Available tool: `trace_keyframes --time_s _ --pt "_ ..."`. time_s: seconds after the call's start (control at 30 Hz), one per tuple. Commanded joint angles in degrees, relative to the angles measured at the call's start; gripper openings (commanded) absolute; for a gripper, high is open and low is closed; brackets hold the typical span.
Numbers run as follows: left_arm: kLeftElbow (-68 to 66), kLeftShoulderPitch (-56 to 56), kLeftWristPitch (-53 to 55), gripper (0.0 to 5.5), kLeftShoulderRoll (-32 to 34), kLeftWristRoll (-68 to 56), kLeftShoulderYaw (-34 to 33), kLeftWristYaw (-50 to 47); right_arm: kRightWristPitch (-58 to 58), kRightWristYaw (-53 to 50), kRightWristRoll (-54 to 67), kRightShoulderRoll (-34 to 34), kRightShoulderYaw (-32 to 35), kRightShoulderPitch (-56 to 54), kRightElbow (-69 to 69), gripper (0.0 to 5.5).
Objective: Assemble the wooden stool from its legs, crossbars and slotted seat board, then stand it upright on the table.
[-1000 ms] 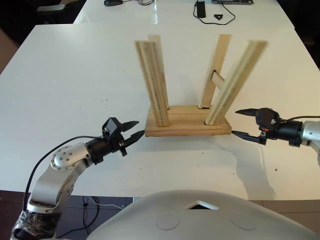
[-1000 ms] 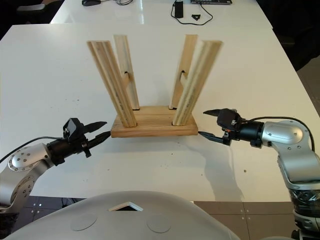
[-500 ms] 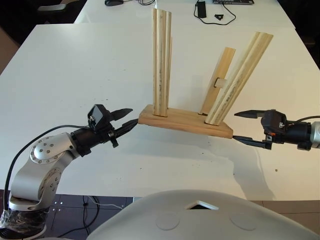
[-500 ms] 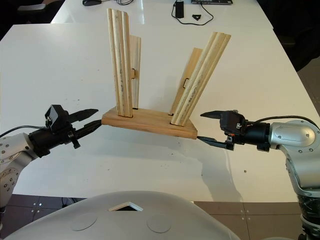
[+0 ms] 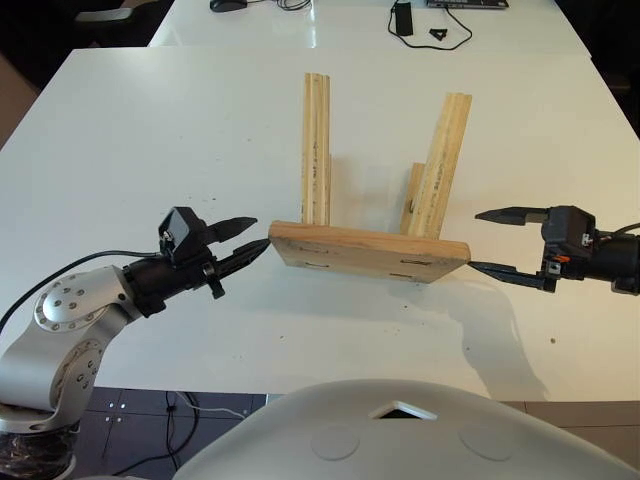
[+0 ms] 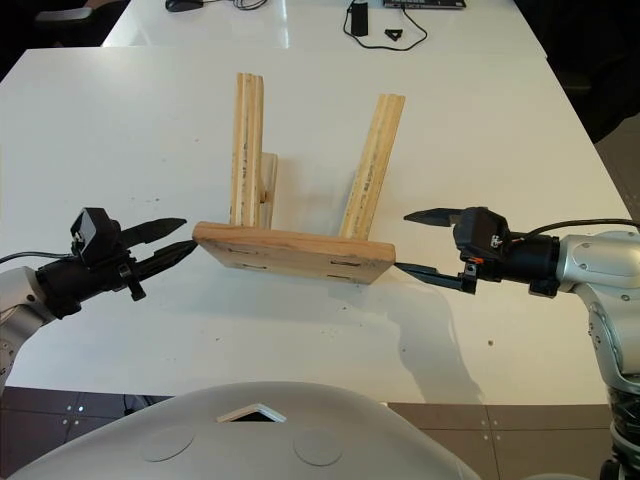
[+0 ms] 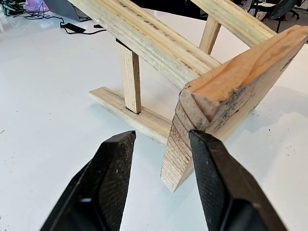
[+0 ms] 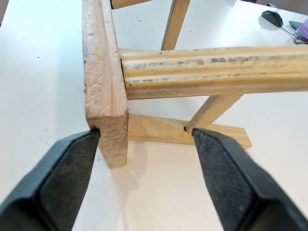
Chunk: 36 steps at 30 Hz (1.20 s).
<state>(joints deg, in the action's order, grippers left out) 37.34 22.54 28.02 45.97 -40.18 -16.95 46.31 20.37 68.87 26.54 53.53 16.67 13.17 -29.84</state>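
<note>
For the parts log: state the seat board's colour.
Seat board: pale natural wood, visible grain; best in left wrist view.

The white bench [image 5: 150,150] carries the stool [image 5: 365,250], tipped up between both grippers near the middle. The seat board [image 6: 295,252] is tilted with one long edge down, held off the surface. The legs [image 5: 316,150] point toward the far side. A dark speck [image 5: 551,340] marks the bench toward the right. A second bench [image 5: 350,30] butts against the far edge and bears a mouse [image 5: 227,5], a black device [image 5: 401,17] and a cable [image 5: 455,35].
</note>
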Motion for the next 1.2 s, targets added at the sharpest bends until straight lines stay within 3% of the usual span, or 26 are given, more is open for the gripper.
trace_keyframes --time_s 0.03,0.53,0.67,0.93,1.07,1.2 --pt "5.0 1.3 -2.1 2.11 1.6 -3.8 2.2 9.1 -0.9 2.6 4.2 -1.2 -3.0 -0.3 -1.7 3.54" --pt "-8.8 3.2 -9.7 2.11 5.2 8.8 2.5 18.3 -3.3 9.5 3.1 1.3 -3.7 -2.6 12.6 3.54" --pt "-15.8 3.3 -16.3 2.11 4.5 17.0 6.7 18.9 -2.0 10.7 4.9 0.8 -4.0 -5.0 17.1 3.54" --pt "-22.9 -1.4 -23.9 2.11 -0.7 24.5 16.1 17.0 -6.7 12.7 -0.8 -1.7 -13.1 -9.1 26.1 3.54" --pt "-26.5 -4.9 -25.5 2.11 -2.8 25.7 17.7 15.4 -11.0 13.1 -5.5 -3.3 -18.1 -11.0 30.6 3.54" --pt "-28.5 -5.0 -25.7 2.64 -2.1 26.1 19.5 16.9 -13.8 13.7 -7.2 -4.0 -19.8 -11.5 33.9 3.54"
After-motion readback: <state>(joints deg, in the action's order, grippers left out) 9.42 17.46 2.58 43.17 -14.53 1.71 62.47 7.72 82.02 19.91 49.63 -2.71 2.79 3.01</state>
